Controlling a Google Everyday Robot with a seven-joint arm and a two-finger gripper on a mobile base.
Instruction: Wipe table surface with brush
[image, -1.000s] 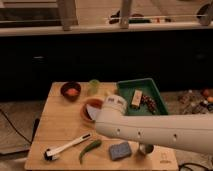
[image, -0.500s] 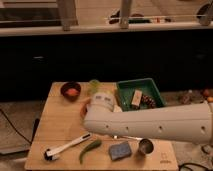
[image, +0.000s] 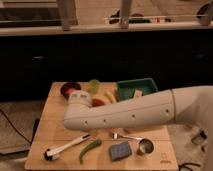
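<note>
The table surface is a light square wooden top. The brush lies on it near the front left corner, with its white handle slanting up to the right and its dark head at the lower left end. My white arm reaches in from the right across the middle of the table, and its bend is above and behind the brush. My gripper is hidden somewhere behind the arm. Nothing touches the brush.
A green chili pepper lies beside the brush. To its right are a metal fork, a blue sponge and a metal cup. At the back stand a green tray, a dark red bowl and a green cup.
My arm has swung left and farther back over the table, uncovering the fork and front items. The brush and other items have not moved.
</note>
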